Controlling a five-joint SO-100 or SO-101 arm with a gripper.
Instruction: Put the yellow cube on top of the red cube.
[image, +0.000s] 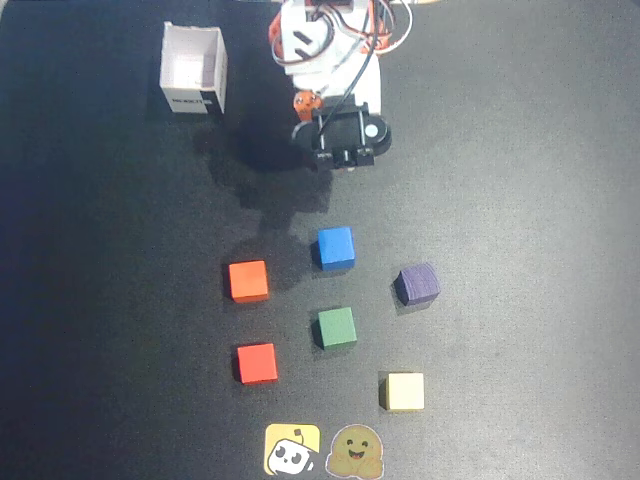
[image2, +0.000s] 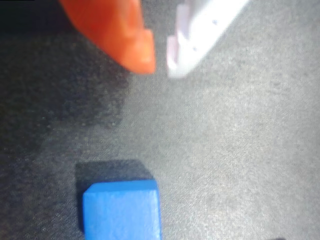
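Near the table's (image: 520, 200) front edge in the overhead view, the yellow cube (image: 405, 391) sits right of the red cube (image: 257, 363), well apart from it. The pincer (image2: 160, 67) hangs empty toward the far edge, its orange and white tips nearly together with a thin gap, above the blue cube (image2: 121, 210).

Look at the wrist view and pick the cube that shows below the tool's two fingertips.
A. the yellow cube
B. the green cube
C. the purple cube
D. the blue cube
D: the blue cube fills the lower part of the wrist view, below the tool, whose orange and white fingertips stand close together with nothing between them; no other cube shows there.
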